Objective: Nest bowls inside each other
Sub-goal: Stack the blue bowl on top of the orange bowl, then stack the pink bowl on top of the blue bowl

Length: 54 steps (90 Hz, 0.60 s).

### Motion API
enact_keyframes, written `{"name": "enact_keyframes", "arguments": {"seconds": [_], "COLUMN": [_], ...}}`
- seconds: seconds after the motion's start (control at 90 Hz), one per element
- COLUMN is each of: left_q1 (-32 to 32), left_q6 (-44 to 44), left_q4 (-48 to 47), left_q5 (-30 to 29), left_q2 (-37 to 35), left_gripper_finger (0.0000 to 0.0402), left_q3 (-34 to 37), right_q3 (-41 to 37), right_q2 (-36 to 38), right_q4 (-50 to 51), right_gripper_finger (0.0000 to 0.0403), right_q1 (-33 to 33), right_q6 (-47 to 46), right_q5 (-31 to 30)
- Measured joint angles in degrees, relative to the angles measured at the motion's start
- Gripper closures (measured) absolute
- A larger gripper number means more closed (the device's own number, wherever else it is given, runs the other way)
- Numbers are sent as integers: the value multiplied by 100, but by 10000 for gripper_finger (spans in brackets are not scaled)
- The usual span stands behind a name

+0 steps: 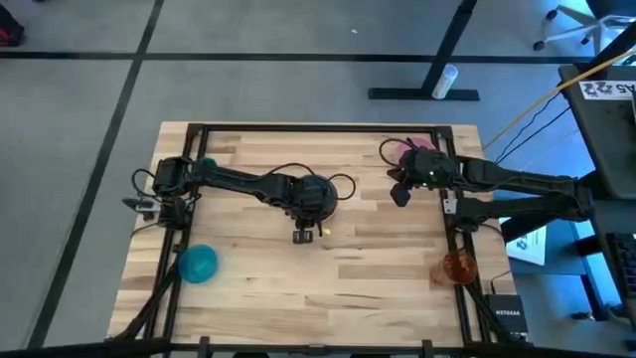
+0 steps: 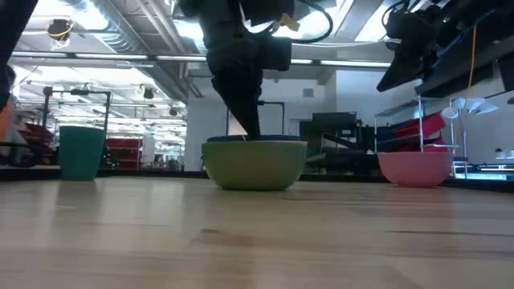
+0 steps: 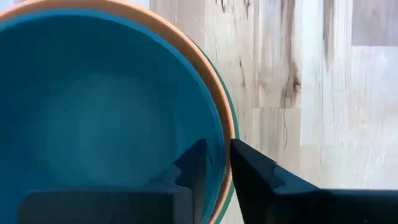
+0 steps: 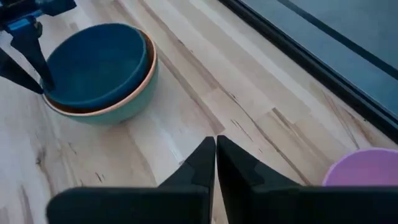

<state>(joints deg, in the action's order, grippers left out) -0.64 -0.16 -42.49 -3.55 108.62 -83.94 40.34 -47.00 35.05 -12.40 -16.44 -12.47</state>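
At the middle of the table [image 1: 348, 249] stands the stack [image 4: 102, 78], taken here as the landmark for every entry.

Stack: three bowls nested. A teal-green bowl [image 4: 127, 102] sits outermost on the wood, an orange bowl [image 4: 148, 65] shows only as a thin rim inside it, and a dark blue bowl [image 4: 93, 65] lies innermost. The order runs large to small, which is why each drops fully into the next.

Left gripper [image 3: 225, 168]: directly over the stack, pointing down. One finger is inside the dark blue bowl, the other outside the rims, so the jaws straddle the stack's wall with a narrow gap between them. Whether they pinch the rim or have just let go cannot be told. The hold suits lowering a bowl by its edge.

Right gripper [image 4: 216, 155]: well to the right of the stack, above bare wood, fingers together on nothing. It hangs just beside the pink bowl [image 1: 407, 152], probably as the arm nearest to it.

Pink bowl: at the table's far right corner, well apart from the stack, upright, not yet nested.

Bright blue bowl [image 1: 198, 264]: near the front left, well apart from the stack, not yet nested.

Orange-red cup [image 1: 457, 267]: at the right edge, away from the stack.
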Motion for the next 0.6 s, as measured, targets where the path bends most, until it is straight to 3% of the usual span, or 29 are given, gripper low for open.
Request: {"name": "enact_keyframes", "arguments": {"seconds": [0.3,0.6], "left_q1": [71,242], "left_q6": [175,728], "left_q4": [55,-256], "left_q5": [0,1], "left_q2": [-40,-373], "left_gripper_finger": [316,315], "left_q3": [-11,-677], "right_q3": [-1,-2], "right_q2": [0,0], "right_q4": [2,267], "right_gripper_finger": [402,402], "right_q1": [0,0], "right_q6": [-16,-134], "right_q5": [0,0]}}
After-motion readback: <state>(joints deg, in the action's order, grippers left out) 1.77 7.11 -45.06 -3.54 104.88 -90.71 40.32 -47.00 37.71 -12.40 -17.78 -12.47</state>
